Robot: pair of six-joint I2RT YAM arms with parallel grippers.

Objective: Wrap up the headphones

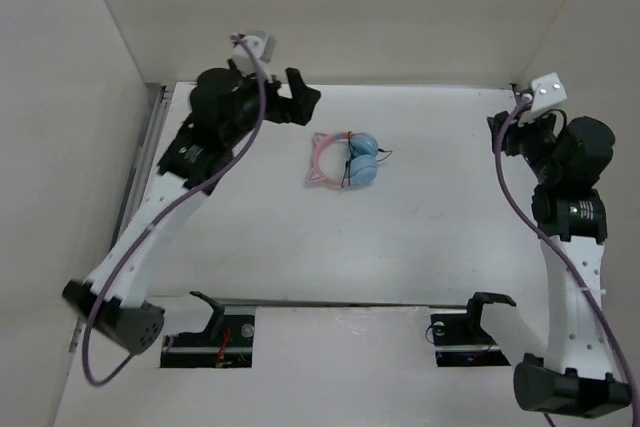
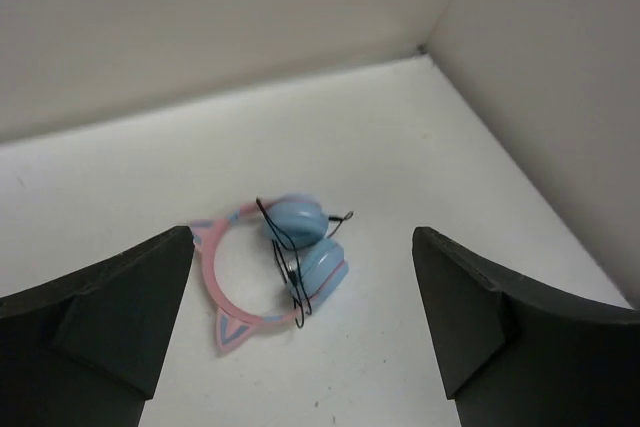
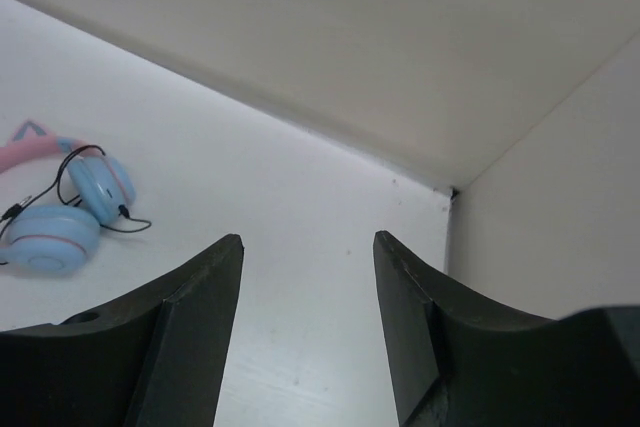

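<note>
I see the headphones (image 1: 345,159) lying flat on the white table (image 1: 430,237), toward its far middle. The pink band is to the left, both blue cups are pressed side by side, and the thin black cable (image 2: 292,272) is looped around the cups. My left gripper (image 2: 302,235) hangs near them, fingers wide apart and empty. My right gripper (image 3: 308,239) is well apart by the right wall, likewise spread and empty.
</note>
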